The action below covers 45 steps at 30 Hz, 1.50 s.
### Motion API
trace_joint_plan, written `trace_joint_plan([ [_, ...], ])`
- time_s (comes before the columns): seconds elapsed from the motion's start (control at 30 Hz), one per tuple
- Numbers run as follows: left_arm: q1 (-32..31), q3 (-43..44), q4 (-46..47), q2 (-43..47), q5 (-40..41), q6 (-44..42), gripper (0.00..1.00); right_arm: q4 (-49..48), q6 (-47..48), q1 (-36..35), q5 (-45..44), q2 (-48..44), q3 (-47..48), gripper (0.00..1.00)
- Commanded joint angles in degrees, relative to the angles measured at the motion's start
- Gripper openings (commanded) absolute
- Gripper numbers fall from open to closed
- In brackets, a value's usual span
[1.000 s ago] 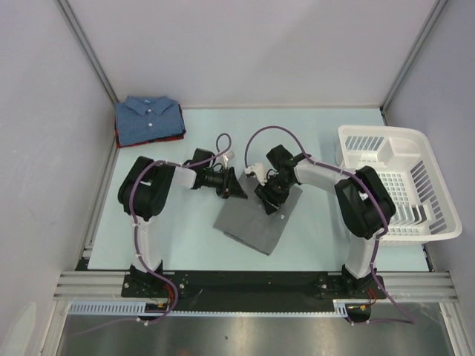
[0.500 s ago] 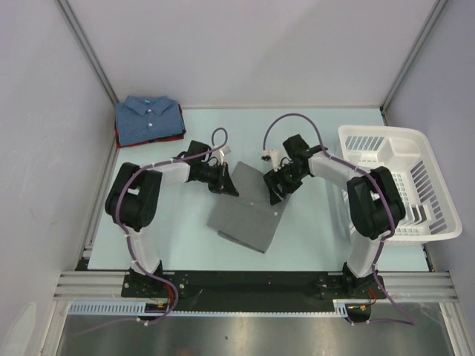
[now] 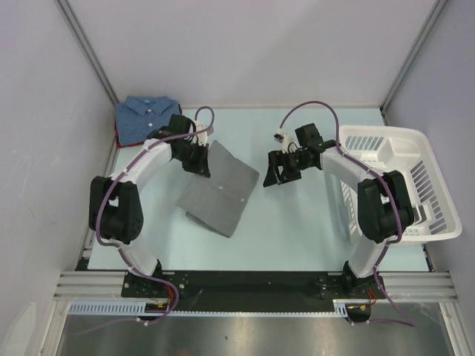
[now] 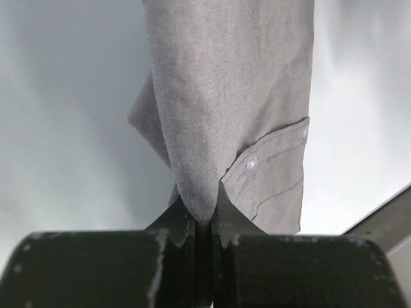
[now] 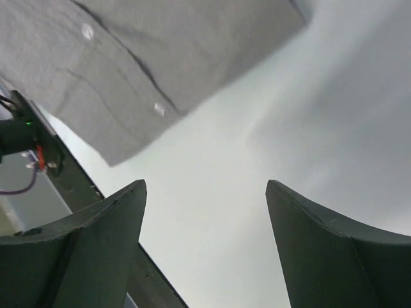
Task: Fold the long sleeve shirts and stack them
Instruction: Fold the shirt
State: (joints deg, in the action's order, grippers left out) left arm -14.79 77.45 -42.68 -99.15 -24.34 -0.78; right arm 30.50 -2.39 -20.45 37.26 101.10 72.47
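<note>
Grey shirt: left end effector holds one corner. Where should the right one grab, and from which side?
Likely its far right corner, approached from the right. The left end effector pinches the grey shirt at the far left edge, so the far side looks lifted, and that corner points at the open right end effector.

The overhead camera hangs high behind the arm bases (image 3: 141, 283), looking down on the whole table (image 3: 297, 237). The left gripper (image 4: 202, 221) has its camera right against the grey shirt (image 4: 225, 96) at twelve o'clock. The camera on the right gripper (image 5: 204, 192) sits farther back and catches that shirt at eleven. All three views share it.
</note>
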Motion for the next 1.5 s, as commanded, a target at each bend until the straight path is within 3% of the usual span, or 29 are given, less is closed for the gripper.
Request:
trace_joint_plan([
  [0.0,1.3,9.6,-10.5,4.1,11.6,-8.9,0.00,-4.6,-6.6,0.7,4.9,-2.0,2.2,0.81],
  [0.13,0.3,27.1,-19.9,1.7,22.6,-14.1,0.00,-9.8,-15.7,0.8,7.8,-2.8,0.7,0.81],
  [0.23,-3.1,34.6,-24.8,-0.9,32.6,-18.1,0.00,-13.6,-19.6,1.1,10.4,-2.9,-1.2,0.82],
  [0.3,-7.3,34.0,-25.2,-2.8,36.5,-19.3,0.00,-15.7,-23.3,1.6,12.0,-3.5,-3.4,0.82],
  [0.4,-12.0,26.3,-21.9,-6.1,41.6,-15.7,0.00,-19.7,-27.7,3.7,14.2,-4.3,-8.1,0.82],
  [0.53,-19.9,14.8,-10.7,-11.6,47.2,-9.1,0.00,-27.1,-33.5,6.8,16.6,-4.4,-15.1,0.82],
  [0.7,-29.1,16.9,-7.5,-20.5,47.9,2.2,0.00,-27.2,-34.2,9.1,18.5,-5.1,-22.0,0.82],
  [0.83,-34.7,22.3,-9.0,-23.1,47.8,5.9,0.01,-25.8,-33.8,9.7,18.6,-7.7,-25.3,0.83],
  [0.93,-36.2,25.6,-9.3,-22.3,43.7,7.5,0.20,-24.7,-33.5,10.1,18.3,-8.7,-26.1,0.84],
  [1.03,-36.3,27.2,-9.6,-19.4,39.1,7.8,0.75,-24.4,-33.7,10.6,17.6,-9.4,-26.8,0.85],
  [1.07,-36.0,27.3,-9.8,-18.5,38.0,7.1,0.83,-24.5,-34.1,10.8,17.6,-9.8,-27.0,0.86],
  [1.13,-35.1,26.4,-10.1,-14.4,32.3,5.6,0.88,-25.2,-35.5,10.9,17.4,-9.8,-27.3,0.86],
  [1.17,-34.5,25.6,-9.7,-12.6,30.8,5.4,0.97,-25.6,-36.3,10.9,17.3,-9.8,-27.4,0.86],
  [1.23,-32.3,22.9,-8.8,-7.1,22.1,3.7,0.99,-26.2,-37.1,10.5,16.3,-9.9,-27.3,0.86],
  [1.3,-30.1,18.7,-6.6,-3.2,18.4,3.3,0.99,-25.8,-37.3,9.8,14.8,-9.7,-26.7,0.87],
  [1.47,-16.8,8.0,-1.4,8.2,7.9,0.9,0.97,-28.8,-40.2,5.9,10.7,-7.8,-25.2,0.87],
])
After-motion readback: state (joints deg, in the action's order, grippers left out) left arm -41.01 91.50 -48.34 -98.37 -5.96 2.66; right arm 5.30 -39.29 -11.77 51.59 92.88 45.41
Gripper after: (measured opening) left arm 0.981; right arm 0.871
